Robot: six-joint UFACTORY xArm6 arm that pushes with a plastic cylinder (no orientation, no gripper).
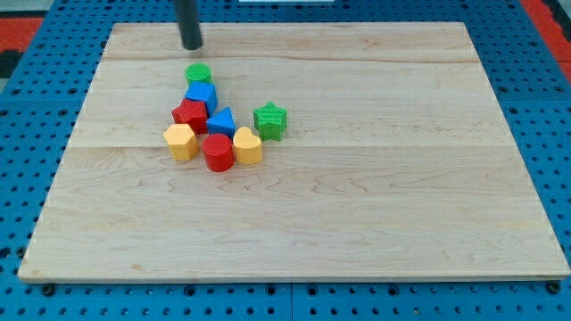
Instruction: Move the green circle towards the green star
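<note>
Spreading across nearly the whole view, our wooden board [357,196] lies on a blue pegboard surface [27,294], and it is the largest thing we see. Next in size comes our dark rod, which enters from the view's top; my tip [192,46] rests near the board's top edge, apart from every block. We carry no fingers, so nothing is clenched, released or grasped; the tip simply stands free of contact.

All the blocks sit in one cluster left of the board's middle. The green circle [198,74] is the cluster's topmost piece, just below the tip and slightly to the view's right of it, with a clear gap between them. Touching it from below is a blue block [202,95], its shape hard to make out. A red star-like block [189,115] sits beside and below that, then a blue triangle [221,121]. The green star [269,120] stands to the view's right of the triangle, slightly apart from it. Along the cluster's bottom we see a yellow hexagon [180,141], a red cylinder-like block [218,152] and a yellow block [247,145], shape unclear.
</note>
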